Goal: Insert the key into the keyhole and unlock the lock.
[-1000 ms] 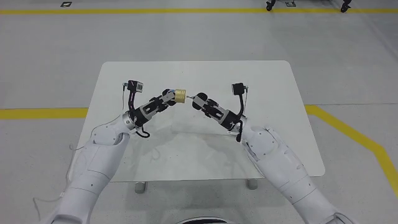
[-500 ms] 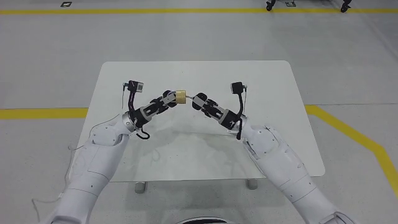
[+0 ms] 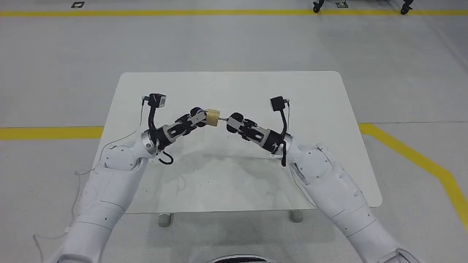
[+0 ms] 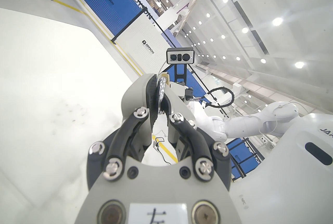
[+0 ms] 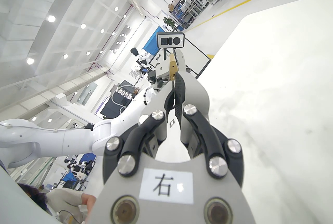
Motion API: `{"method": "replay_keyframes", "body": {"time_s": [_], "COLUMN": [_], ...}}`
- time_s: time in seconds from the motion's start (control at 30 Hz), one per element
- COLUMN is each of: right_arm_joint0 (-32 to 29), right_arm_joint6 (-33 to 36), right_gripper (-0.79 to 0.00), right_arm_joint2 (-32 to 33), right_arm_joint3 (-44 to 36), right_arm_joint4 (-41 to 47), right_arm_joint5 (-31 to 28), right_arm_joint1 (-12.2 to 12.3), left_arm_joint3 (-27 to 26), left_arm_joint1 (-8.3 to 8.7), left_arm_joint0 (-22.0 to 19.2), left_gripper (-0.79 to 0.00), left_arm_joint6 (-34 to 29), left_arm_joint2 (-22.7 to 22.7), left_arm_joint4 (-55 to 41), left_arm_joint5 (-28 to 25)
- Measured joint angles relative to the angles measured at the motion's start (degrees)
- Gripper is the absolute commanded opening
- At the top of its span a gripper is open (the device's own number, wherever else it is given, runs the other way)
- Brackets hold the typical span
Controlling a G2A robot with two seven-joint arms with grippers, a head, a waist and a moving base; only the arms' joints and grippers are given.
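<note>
- I'm looking down at a pale grey floor (image 3: 219,40) crossed by yellow lines (image 3: 219,12), with a white tabletop (image 3: 314,95) in the middle.
- The left arm (image 3: 121,164) and the right arm (image 3: 322,179) both angle inward over the tabletop, and their tips nearly meet above its middle.
- The left pincer (image 3: 200,115) has its fingers clamped on the lock and holds it up off the tabletop. In the left wrist view I can see a silvery part of the lock pinched between the pads of this pincer (image 4: 160,83).
- The right pincer (image 3: 232,121) has its fingers pressed together on the key and faces the lock head-on.
- The lock (image 3: 212,117) is a small brass block held between the two pincers, with its free end turned toward the right pincer.
- Of the key (image 5: 172,77) only a sliver shows past the right fingertips, right at the end of the lock. I cannot tell how far in it sits.
</note>
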Motion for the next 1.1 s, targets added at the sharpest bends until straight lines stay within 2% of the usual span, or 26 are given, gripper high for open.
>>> {"method": "replay_keyframes", "body": {"time_s": [0.23,0.6,0.77,0.93,1.03,1.1], "right_arm_joint0": [-0.34,-1.29,-1.94,-4.57,-5.39,-5.59], "right_arm_joint6": [1.20,-1.45,-6.38,-17.85,-22.81,-25.05], "right_gripper": [-0.785,-0.785,-0.785,-0.785,-0.785,-0.785], "right_arm_joint2": [0.10,1.53,1.43,0.08,-1.30,-1.92], "right_arm_joint3": [-1.07,-1.96,-3.53,-6.98,-7.98,-8.49], "right_arm_joint4": [-1.41,-1.45,-5.57,-19.66,-26.10,-29.01], "right_arm_joint5": [0.30,0.19,-1.09,0.26,1.82,2.93], "right_arm_joint1": [0.29,0.57,0.43,0.04,-0.28,-0.45], "left_arm_joint3": [-0.10,0.62,1.91,6.53,9.69,11.31], "left_arm_joint1": [0.20,0.30,-0.11,-0.92,-1.58,-1.98], "left_arm_joint0": [-0.21,-0.34,-0.59,-2.89,-4.47,-5.50], "left_gripper": [-0.785,-0.785,-0.785,-0.785,-0.785,-0.785], "left_arm_joint6": [-1.85,-2.25,-5.82,-12.81,-14.44,-14.53], "left_arm_joint2": [0.74,1.29,2.67,4.26,5.04,5.76], "left_arm_joint4": [-0.72,-4.64,-15.01,-28.51,-33.65,-34.35], "left_arm_joint5": [0.49,1.51,8.18,20.76,25.67,27.11]}}
